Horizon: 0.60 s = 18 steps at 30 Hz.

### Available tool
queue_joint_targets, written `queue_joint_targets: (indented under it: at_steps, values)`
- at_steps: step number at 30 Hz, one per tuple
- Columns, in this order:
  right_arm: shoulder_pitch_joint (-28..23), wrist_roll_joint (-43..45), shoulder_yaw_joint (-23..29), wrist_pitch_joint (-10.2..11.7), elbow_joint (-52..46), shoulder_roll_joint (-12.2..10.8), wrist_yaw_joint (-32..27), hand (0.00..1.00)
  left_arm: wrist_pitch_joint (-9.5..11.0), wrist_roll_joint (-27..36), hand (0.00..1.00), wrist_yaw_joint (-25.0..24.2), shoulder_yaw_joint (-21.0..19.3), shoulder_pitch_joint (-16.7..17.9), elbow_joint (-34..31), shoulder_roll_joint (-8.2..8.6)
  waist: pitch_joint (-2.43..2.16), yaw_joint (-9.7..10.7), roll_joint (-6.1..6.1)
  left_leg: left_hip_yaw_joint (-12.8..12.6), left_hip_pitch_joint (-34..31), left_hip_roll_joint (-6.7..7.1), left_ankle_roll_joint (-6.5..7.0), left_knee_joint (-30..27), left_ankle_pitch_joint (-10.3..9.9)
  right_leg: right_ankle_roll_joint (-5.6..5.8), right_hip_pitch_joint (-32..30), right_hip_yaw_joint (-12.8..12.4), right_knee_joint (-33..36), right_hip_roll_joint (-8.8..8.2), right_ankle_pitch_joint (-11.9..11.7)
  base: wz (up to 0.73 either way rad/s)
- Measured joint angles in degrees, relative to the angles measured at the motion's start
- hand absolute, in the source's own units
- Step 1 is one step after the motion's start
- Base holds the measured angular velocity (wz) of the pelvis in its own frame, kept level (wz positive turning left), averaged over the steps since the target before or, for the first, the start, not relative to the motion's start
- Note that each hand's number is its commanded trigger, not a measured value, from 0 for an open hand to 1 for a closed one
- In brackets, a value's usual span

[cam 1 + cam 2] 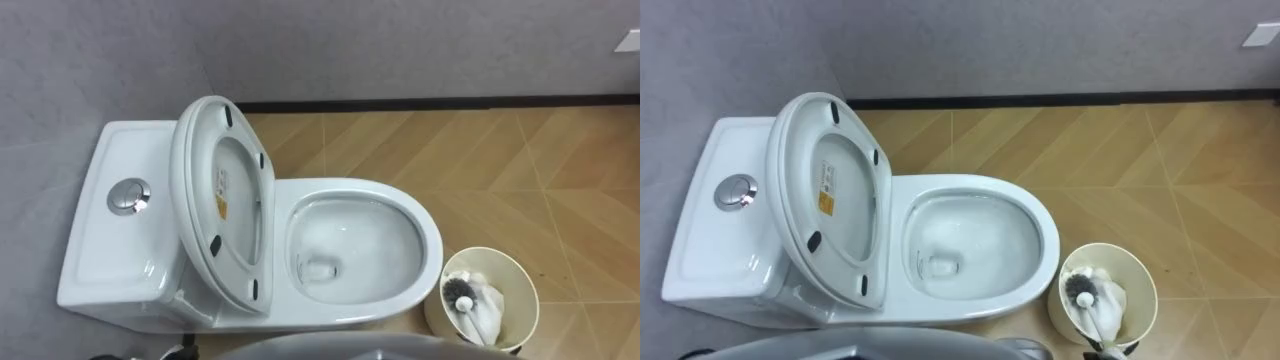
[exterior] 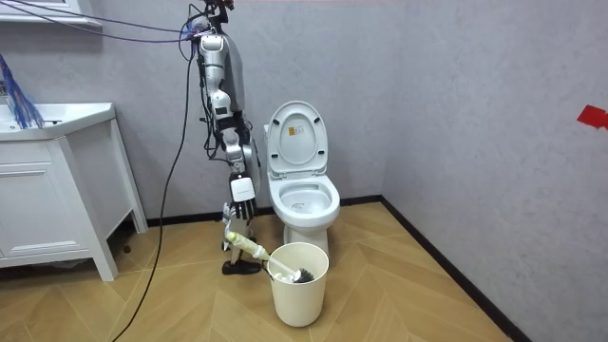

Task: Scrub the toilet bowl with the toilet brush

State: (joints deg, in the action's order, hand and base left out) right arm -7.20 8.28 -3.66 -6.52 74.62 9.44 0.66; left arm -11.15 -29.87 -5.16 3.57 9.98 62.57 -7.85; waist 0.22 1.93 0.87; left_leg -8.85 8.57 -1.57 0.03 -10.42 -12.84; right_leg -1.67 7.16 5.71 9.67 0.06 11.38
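Room view shows the robot's right hand (image 2: 237, 211) low by the toilet brush (image 1: 461, 292), grip unclear to me, bristles sitting in the bucket (image 2: 299, 302) at lower centre, toilet (image 2: 302, 228) not yet scrubbed.

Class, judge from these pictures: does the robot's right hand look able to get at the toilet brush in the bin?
Probably yes. The right hand hangs low beside the toilet brush, whose handle juts from the open bin toward it, with nothing between them. Whether it already grips is unclear.
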Motion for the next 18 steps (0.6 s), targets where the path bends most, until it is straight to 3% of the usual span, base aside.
queue_joint_targets:
  at_steps: [8, 18]
  values:
    - [-1.88, 3.86, -0.06, -2.28, -0.57, -0.25, 0.09, 0.00, 0.03, 0.19, 0.00, 1.38, -0.12, 0.67, -1.00, 0.18, -0.22, 0.49, 0.84, -0.57, 0.72, -0.03, 0.06, 1.09, -0.07, 0.07, -0.45, -0.90, 0.58, 0.14, -0.03, -0.06]
    - [-0.63, 7.78, 2.10, 0.73, -7.90, -0.25, -10.25, 0.00, 2.53, 1.20, 0.00, 5.02, 0.07, -0.43, -1.64, 0.25, -0.14, 0.09, 0.28, -1.47, -0.12, 0.12, 0.16, 1.00, -0.08, 0.19, -2.64, -1.85, 2.02, 0.26, 0.11, -0.06]
